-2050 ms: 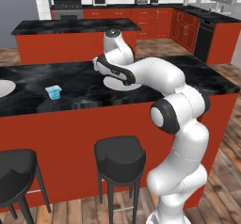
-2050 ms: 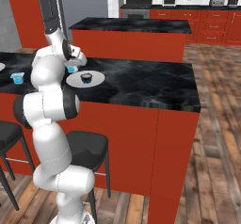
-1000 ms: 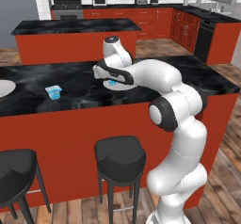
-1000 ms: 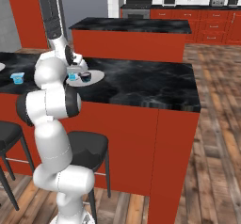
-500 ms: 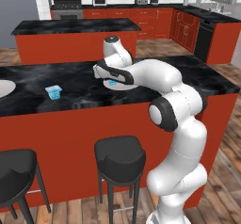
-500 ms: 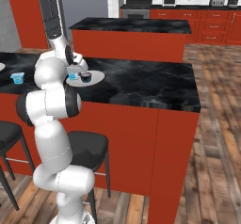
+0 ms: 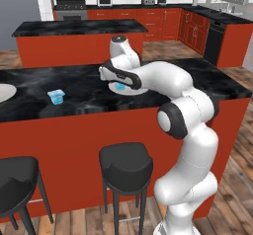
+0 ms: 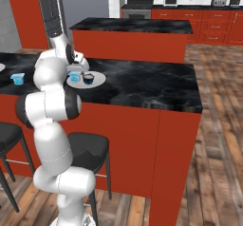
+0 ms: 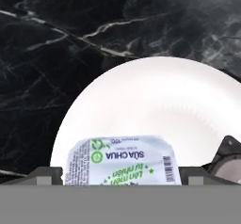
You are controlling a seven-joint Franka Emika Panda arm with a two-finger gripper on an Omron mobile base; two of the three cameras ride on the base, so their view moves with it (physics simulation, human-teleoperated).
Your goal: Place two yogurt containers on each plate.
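A lone yogurt tub sits far left on the black marble counter. The arm bends low over a white plate, its gripper spread wide and clear of the tub lying there. Beside it sits a darker tub. Red cabinets stand behind.

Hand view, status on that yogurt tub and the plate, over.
Gripper open, straddling yogurt tub. Tub sits on white plate, label up. Second darker tub on same plate. Third tub alone on counter. Nothing blocking.
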